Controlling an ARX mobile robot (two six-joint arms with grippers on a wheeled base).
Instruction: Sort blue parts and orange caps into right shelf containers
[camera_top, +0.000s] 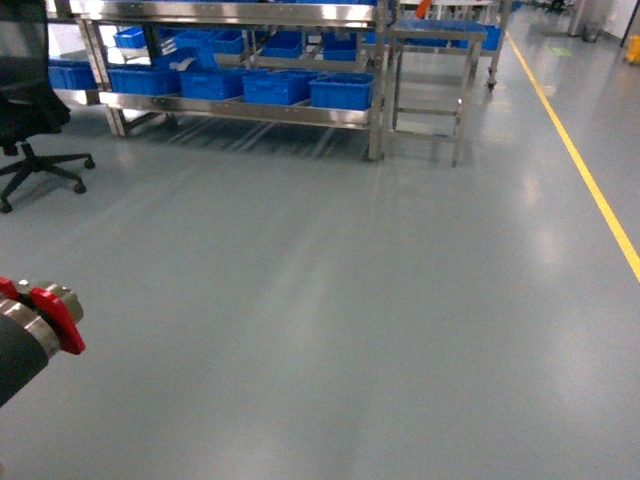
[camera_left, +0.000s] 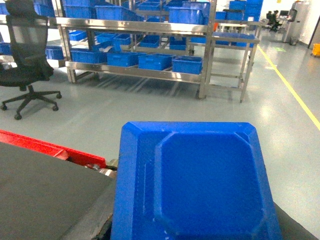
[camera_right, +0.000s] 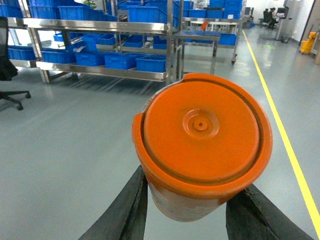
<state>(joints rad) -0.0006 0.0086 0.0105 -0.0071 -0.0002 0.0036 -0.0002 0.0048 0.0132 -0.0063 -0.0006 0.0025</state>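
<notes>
Progress: I am judging this as mid-carry; nothing is showing as placed yet, and the shelf (camera_top: 240, 100) with its blue bins (camera_top: 340, 90) is sitting well ahead across open floor.
Right fingers (camera_right: 125, 210): I am seeing them clenching the orange-lidded canister (camera_right: 202, 145).
Left: the blue part (camera_left: 192, 182) is filling the wrist view; I am holding it.
Views: the head camera is catching only an arm's red fitting (camera_top: 55, 315), neither load.
</notes>
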